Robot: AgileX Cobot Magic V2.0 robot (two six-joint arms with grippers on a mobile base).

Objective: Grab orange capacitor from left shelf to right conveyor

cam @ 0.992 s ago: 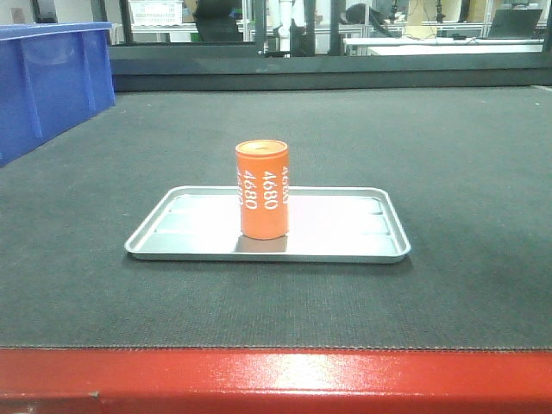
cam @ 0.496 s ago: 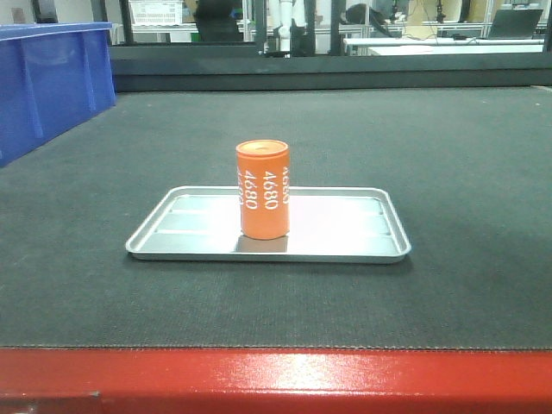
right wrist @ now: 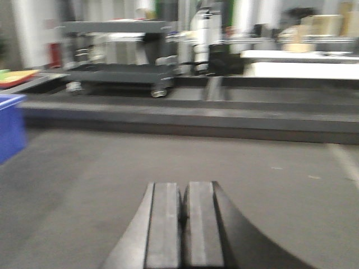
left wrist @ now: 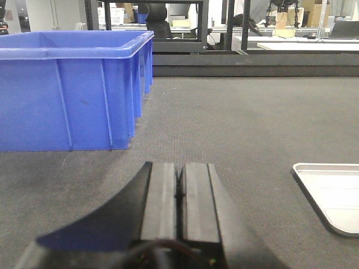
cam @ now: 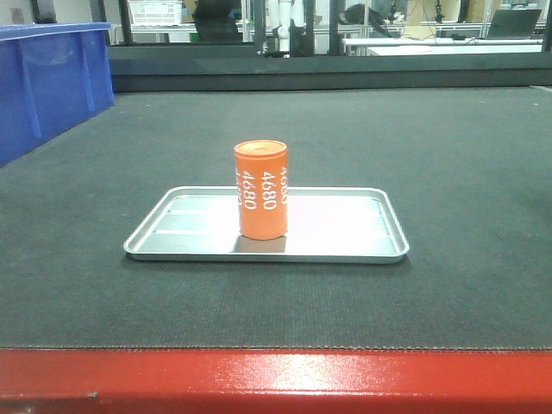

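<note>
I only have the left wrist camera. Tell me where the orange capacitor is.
Observer: The orange capacitor stands upright inside the silver tray on the conveyor belt, seen from the front camera.
Operator: Report the right gripper.
Observer: The right gripper is shut and empty, low over bare belt.
Operator: Say what else is on the belt.
Observer: The front view shows only the blue bin at far left.
</note>
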